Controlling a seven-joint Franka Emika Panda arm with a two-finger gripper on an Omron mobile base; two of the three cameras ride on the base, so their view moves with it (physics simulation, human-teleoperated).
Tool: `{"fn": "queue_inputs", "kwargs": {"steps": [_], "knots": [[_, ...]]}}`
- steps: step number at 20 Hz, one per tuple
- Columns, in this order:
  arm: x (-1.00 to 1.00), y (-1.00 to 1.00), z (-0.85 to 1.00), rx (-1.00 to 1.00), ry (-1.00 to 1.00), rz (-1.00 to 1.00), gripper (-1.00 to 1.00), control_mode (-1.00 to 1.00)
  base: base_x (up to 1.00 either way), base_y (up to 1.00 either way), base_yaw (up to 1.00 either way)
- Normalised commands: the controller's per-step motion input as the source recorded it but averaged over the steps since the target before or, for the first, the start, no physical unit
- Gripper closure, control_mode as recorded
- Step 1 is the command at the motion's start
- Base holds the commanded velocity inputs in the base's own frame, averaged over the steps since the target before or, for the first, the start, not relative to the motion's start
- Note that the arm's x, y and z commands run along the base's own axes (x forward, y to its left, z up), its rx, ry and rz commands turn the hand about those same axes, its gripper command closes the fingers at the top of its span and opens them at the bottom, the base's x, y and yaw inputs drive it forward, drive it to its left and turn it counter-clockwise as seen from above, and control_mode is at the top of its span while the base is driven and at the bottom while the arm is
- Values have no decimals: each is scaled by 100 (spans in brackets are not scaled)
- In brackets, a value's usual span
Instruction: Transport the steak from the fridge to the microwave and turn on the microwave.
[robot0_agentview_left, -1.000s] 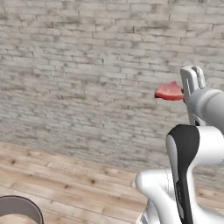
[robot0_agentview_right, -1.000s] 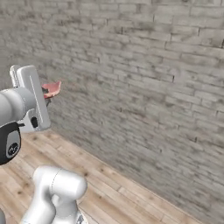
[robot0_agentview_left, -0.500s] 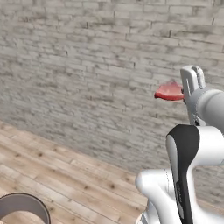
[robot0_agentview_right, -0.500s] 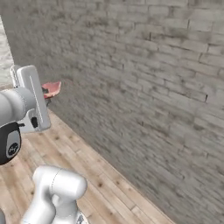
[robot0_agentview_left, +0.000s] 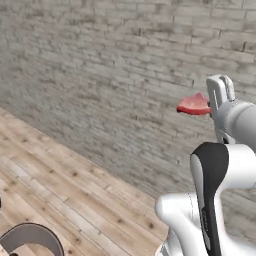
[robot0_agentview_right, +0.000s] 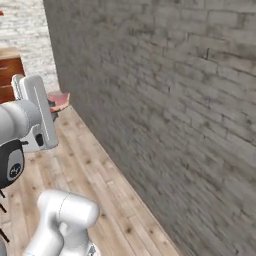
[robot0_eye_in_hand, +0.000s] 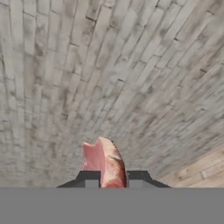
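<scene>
The red-pink steak (robot0_agentview_left: 194, 105) juts out sideways from my gripper (robot0_agentview_left: 212, 106), which is shut on it and held high in front of a grey brick wall. From the other side the steak (robot0_agentview_right: 59, 100) pokes out past the white hand, and my gripper (robot0_agentview_right: 50, 105) pinches it. Looking along the hand, the steak (robot0_eye_in_hand: 106, 162) stands up between the two dark fingertips, with my gripper (robot0_eye_in_hand: 111, 177) closed around its lower end. The fridge and the microwave are out of view.
A grey brick wall (robot0_agentview_left: 100, 75) runs across ahead, above a light wooden plank floor (robot0_agentview_left: 55, 190). A wooden cabinet (robot0_agentview_right: 11, 70) stands far off at the left. A dark round object (robot0_agentview_left: 30, 237) sits at the bottom left corner.
The whole scene has swung with the base: the brick wall slides across and a wooden cabinet comes into the right base view. The arm and the steak keep their pose.
</scene>
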Motion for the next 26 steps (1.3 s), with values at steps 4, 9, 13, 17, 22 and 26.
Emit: {"fn": "queue_inputs", "kwargs": {"steps": [4,9,13,17,22,26], "knots": [[0,0,0,0,0,0,100,100,73,0,36],[0,0,0,0,0,0,100,100,78,0,36],[0,0,0,0,0,0,100,100,79,0,36],[0,0,0,0,0,0,100,100,85,0,36],[0,0,0,0,0,0,100,100,88,0,35],[0,0,0,0,0,0,100,100,91,0,34]]}}
